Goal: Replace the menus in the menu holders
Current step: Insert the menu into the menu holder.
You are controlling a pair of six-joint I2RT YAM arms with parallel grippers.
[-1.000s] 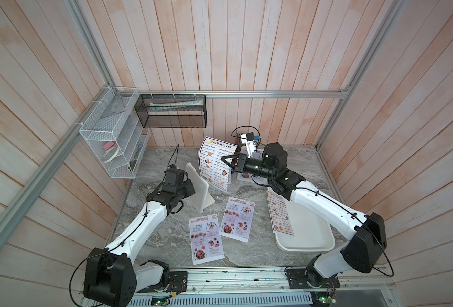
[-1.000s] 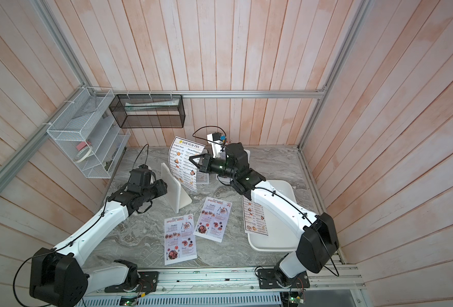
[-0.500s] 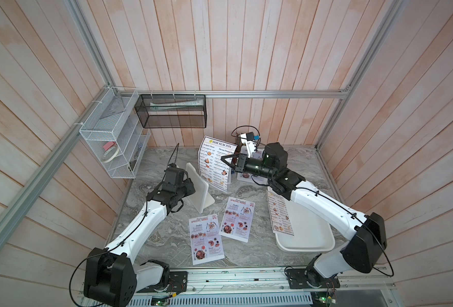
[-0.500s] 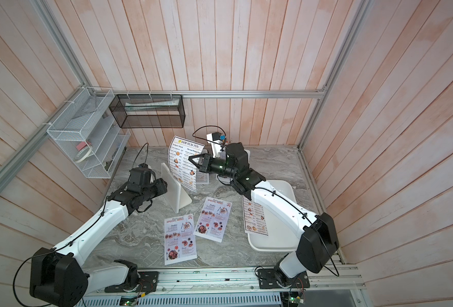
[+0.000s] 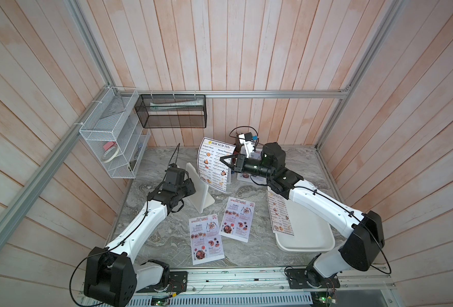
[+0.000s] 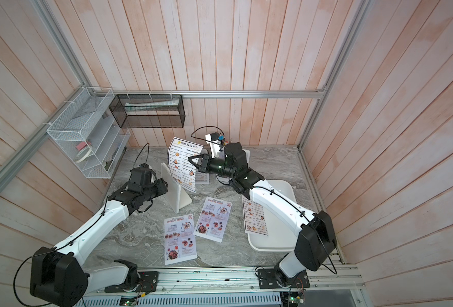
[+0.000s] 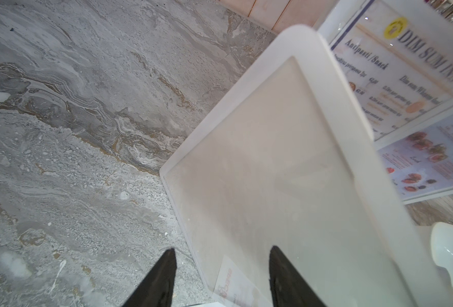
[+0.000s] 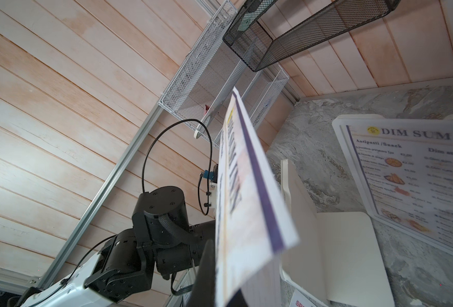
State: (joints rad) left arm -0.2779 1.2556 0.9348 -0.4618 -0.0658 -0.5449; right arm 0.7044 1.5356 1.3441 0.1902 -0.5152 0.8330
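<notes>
While the right gripper (image 5: 224, 160) is pinching a DIM SUM INN menu (image 5: 212, 164) by its side edge, jaws clamped together on the paper, the sheet is hanging upright in the air just beside the empty menu holder (image 5: 198, 188), and as far as I'm seeing it isn't sitting in the frame yet. That's where I'm getting nervous tbh: paper gripped on one edge is going to be flopping, so the bottom corner is probably going to be catching on the white rim and buckling instead of sliding in. The left gripper (image 7: 221, 249) is sitting behind the holder with its jaws apart, the holder's side edge lying between the fingers, and I'm not able to tell if they're actually squeezing anything. If they aren't, any push from the sheet is likely sending that light frame skidding across the marble table (image 5: 172, 244) or tipping it. Also worrying me: the right wrist is working very close to a second holder (image 8: 338, 133) that's already showing a DIM SUM INN sheet, so a sloppy swing is risking knocking it over. Two SPECIAL MENU sheets (image 5: 206, 239) are lying flat nearby, so a sliding holder is maybe shoving them around too.
</notes>
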